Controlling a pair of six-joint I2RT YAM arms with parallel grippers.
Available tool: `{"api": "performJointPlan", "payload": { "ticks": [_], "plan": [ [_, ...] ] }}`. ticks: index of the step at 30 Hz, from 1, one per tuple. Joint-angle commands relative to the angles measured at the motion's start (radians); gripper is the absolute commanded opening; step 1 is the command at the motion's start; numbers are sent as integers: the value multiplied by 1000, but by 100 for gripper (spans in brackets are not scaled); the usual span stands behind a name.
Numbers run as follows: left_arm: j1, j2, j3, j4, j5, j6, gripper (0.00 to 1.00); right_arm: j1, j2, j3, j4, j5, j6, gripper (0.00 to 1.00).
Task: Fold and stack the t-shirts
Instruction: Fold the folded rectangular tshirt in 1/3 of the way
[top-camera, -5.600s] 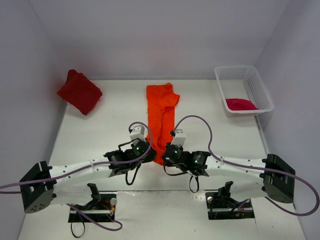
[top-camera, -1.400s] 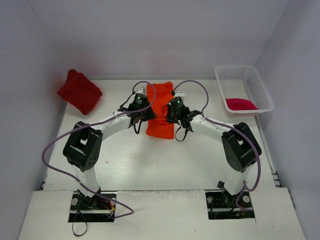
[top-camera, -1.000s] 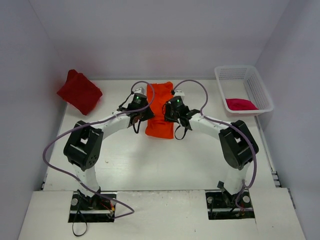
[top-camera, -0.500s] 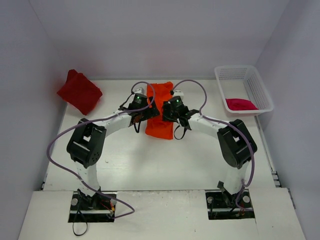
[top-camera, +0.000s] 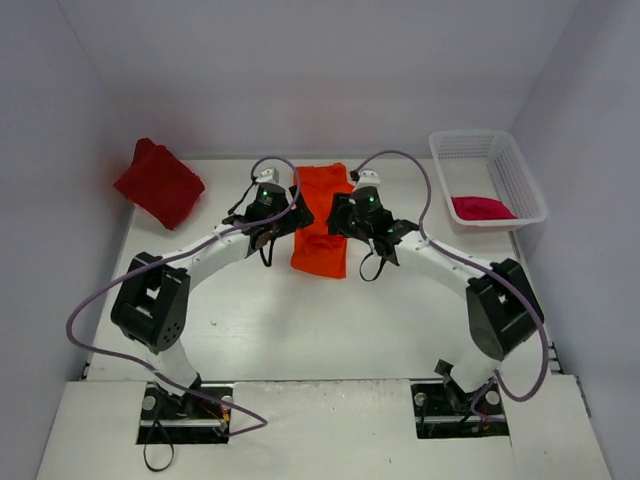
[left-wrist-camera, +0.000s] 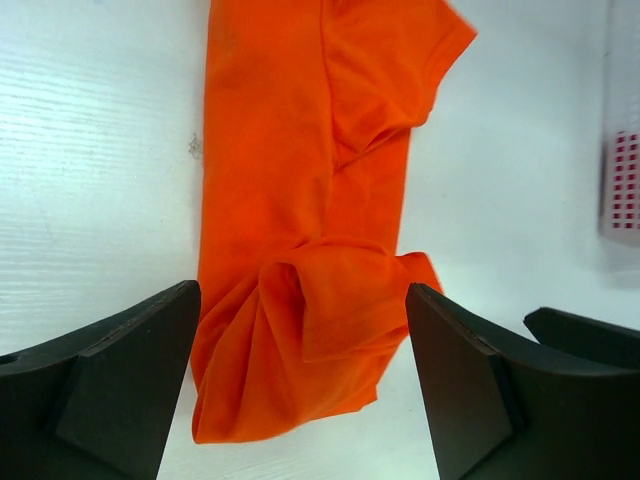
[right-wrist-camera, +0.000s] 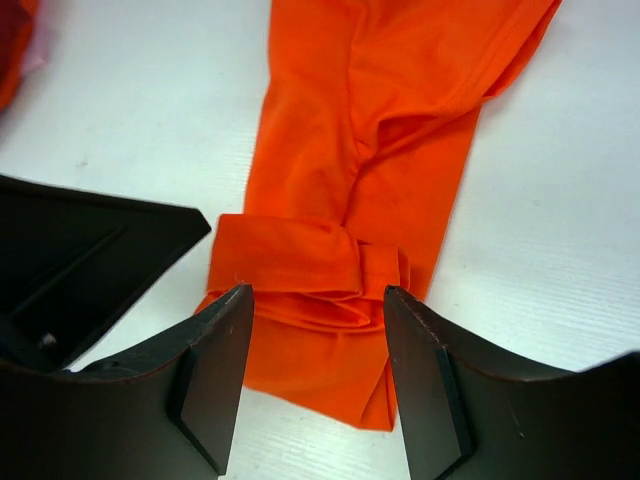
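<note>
The bright orange t-shirt (top-camera: 320, 225) lies at the middle of the table as a narrow strip, its near end doubled back in a loose, rumpled fold (left-wrist-camera: 320, 310). My left gripper (top-camera: 296, 208) hovers at its left edge, open, both fingers (left-wrist-camera: 120, 390) clear of the cloth. My right gripper (top-camera: 338, 215) hovers at the shirt's right edge, also open, the fold (right-wrist-camera: 320, 270) showing between its fingers (right-wrist-camera: 215, 370). The dark red t-shirt (top-camera: 158, 183) sits bunched at the far left. The crimson-pink t-shirt (top-camera: 481, 208) lies in the basket.
The white mesh basket (top-camera: 520, 170) stands at the far right corner and shows at the right edge of the left wrist view (left-wrist-camera: 622, 150). White walls close the table on three sides. Purple cables arch over both arms.
My left gripper has opened and let go of the orange shirt. My right gripper has opened wider. Both have moved farther along the table and hover over the folded end, which lies loose.
</note>
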Motion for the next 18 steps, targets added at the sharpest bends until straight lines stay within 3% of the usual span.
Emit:
{"api": "performJointPlan", "payload": {
  "ticks": [1,12,18],
  "plan": [
    [4,-104,7,25,-35,-4,78,8,-113,-30,21,-5,12,52],
    [3,-181,-77,28,-54,-30,78,134,-113,-171,21,58,67,52],
    [6,-184,-68,17,-63,-18,79,129,-66,-201,94,37,84,51]
  ]
}}
